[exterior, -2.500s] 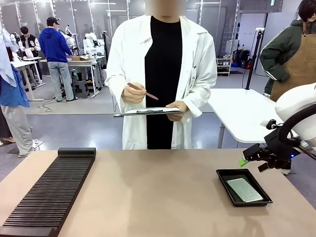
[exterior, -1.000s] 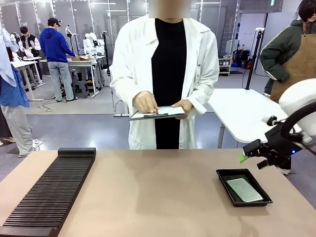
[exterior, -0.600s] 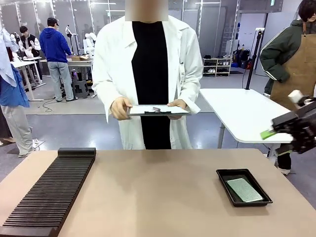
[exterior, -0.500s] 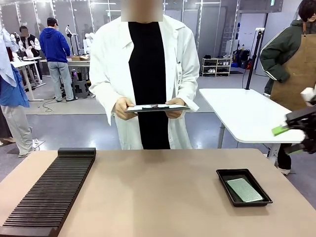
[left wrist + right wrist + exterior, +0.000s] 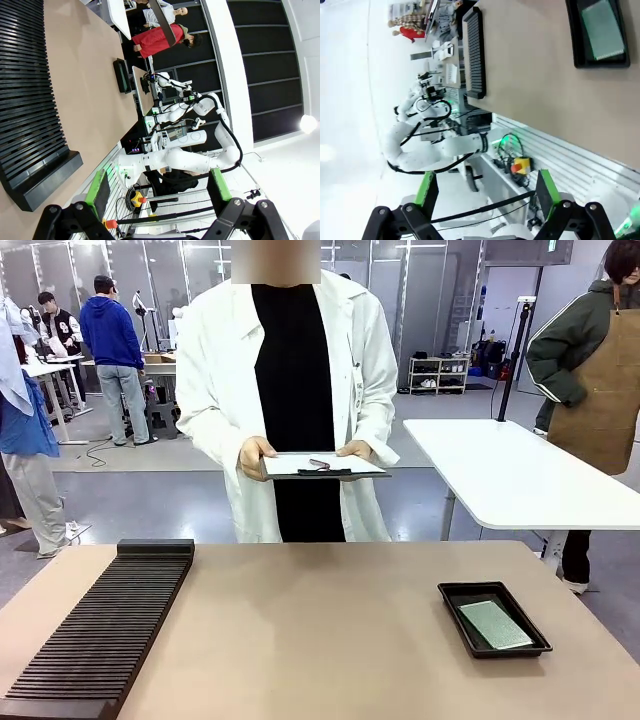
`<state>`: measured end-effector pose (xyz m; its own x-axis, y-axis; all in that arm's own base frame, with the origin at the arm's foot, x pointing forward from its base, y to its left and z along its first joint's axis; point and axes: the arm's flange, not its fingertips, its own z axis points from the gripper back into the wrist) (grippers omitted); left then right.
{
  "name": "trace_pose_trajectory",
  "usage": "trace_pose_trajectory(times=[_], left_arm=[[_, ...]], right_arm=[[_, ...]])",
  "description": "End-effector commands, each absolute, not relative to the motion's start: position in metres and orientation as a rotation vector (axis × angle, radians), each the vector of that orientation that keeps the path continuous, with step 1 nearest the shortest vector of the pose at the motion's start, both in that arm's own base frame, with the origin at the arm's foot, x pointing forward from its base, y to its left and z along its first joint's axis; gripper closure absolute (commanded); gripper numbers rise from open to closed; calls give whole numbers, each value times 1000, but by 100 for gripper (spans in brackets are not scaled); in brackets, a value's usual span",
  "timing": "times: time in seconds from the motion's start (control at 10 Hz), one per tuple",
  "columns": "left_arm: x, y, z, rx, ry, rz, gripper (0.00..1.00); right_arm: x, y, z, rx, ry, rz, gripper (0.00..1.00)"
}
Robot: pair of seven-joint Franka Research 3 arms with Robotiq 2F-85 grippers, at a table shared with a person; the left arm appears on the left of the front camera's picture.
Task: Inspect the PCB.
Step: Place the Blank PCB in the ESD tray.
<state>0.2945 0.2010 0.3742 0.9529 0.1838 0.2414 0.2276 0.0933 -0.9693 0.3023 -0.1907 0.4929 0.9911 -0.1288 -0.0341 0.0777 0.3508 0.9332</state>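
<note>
1. Long black ribbed slotted rack (image 5: 105, 625) along tabletop's left edge.
2. Person w/ white clipboard (image 5: 322, 466) at far edge.
3. Thin green rectangular PCB (image 5: 495, 624) flat in shallow black tray (image 5: 452, 608), near right edge.
4. Left gripper (image 5: 159, 189), right gripper (image 5: 484, 193): jaws wide apart, holding nothing.

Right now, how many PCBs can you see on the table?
1. The PCB lies flat inside the black tray at the table's right side. None shows in the slotted black rack, though its slots could hide one.

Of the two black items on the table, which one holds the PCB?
The shallow black tray at the table's right side holds the PCB; the long ribbed black rack at the left doesn't.
</note>
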Motion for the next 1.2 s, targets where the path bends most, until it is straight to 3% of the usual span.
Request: trace_pose_trajectory(times=[0.0,0.5,1.1], left_arm=[[294,202,377,-1472,-342,-31,0],[294,202,377,-1472,-342,-31,0],[294,202,377,-1472,-342,-31,0]], right_arm=[[303,-214,481,1318,-22,-160,0],[287,-230,456,1413,63,-147,0],[286,-226,454,1359,43,-183,0]])
